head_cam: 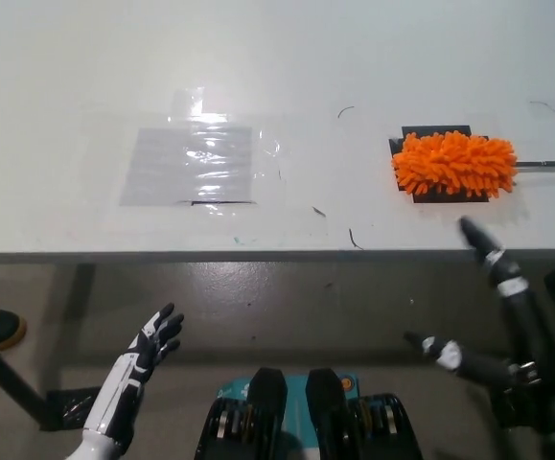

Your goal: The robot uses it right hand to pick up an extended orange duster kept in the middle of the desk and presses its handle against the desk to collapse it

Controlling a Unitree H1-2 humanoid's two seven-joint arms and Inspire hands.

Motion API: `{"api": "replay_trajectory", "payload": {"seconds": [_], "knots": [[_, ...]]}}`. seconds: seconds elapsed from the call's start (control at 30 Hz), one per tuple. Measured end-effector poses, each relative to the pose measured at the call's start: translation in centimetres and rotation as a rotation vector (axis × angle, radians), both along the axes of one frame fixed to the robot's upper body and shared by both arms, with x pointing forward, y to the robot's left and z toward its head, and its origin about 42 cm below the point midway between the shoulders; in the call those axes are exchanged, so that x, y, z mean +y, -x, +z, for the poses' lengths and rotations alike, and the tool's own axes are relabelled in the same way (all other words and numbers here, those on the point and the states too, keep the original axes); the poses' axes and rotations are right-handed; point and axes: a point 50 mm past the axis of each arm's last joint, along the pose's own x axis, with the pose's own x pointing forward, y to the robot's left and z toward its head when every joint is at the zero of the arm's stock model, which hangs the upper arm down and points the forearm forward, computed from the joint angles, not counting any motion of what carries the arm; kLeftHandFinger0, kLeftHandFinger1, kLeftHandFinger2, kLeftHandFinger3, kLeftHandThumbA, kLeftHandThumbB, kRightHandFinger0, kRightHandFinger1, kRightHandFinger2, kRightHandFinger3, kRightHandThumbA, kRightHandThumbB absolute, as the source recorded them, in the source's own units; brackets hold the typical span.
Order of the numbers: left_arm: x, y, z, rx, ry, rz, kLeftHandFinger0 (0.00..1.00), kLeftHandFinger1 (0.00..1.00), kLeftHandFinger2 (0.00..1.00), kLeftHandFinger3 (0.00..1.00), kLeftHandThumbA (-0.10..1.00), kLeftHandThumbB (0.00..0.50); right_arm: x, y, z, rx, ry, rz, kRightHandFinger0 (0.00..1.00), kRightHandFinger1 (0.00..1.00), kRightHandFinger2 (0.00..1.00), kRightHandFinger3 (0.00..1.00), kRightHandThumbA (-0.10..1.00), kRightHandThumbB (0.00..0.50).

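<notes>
Where grey floor (287, 287) begins, white desk (287, 67) ends.

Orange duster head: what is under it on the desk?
A black patch lies flat on the white desk under the orange duster head; its edges show above and below the fluff. Its middle is covered, so anything there cannot be seen.

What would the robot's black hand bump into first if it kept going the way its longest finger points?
Probably the fluffy orange duster. The right hand is open, near the desk edge, one finger aimed up toward the duster. Depth is hard to judge, so it might pass above.
</notes>
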Motion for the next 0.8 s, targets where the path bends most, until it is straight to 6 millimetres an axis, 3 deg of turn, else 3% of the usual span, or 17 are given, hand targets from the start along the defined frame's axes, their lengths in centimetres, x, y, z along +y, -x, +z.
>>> {"api": "replay_trajectory", "payload": {"seconds": [0.23,0.33,0.47,0.5,0.67,0.8], "knots": [[0.0,0.0,0.0,0.002,-0.001,-0.005,1.00,1.00,1.00,1.00,1.00,0.162,-2.8,-3.3,8.2,-0.130,0.286,-0.010,1.00,1.00,1.00,1.00,1.00,0.395],[0.0,0.0,-0.1,0.004,-0.001,-0.007,1.00,1.00,1.00,1.00,1.00,0.169,-3.3,-4.8,10.4,-0.132,0.364,-0.017,1.00,1.00,1.00,1.00,1.00,0.393],[-0.1,0.0,-0.2,0.006,-0.001,-0.009,1.00,1.00,1.00,1.00,1.00,0.164,-3.1,-8.6,13.5,-0.084,0.481,-0.018,1.00,1.00,1.00,1.00,1.00,0.420],[-0.1,0.0,-0.2,0.007,-0.001,-0.008,1.00,1.00,1.00,1.00,1.00,0.161,-3.0,-9.9,14.1,-0.061,0.505,-0.019,1.00,1.00,1.00,1.00,1.00,0.441],[-0.1,0.0,-0.3,0.010,-0.001,-0.009,1.00,1.00,1.00,1.00,1.00,0.167,-2.2,-16.1,15.8,0.089,0.599,-0.028,1.00,1.00,1.00,1.00,1.00,0.436],[-0.1,0.1,-0.4,0.013,-0.001,-0.008,1.00,1.00,1.00,1.00,1.00,0.164,-1.6,-20.6,15.8,0.248,0.702,-0.045,1.00,1.00,1.00,1.00,1.00,0.434]]}}
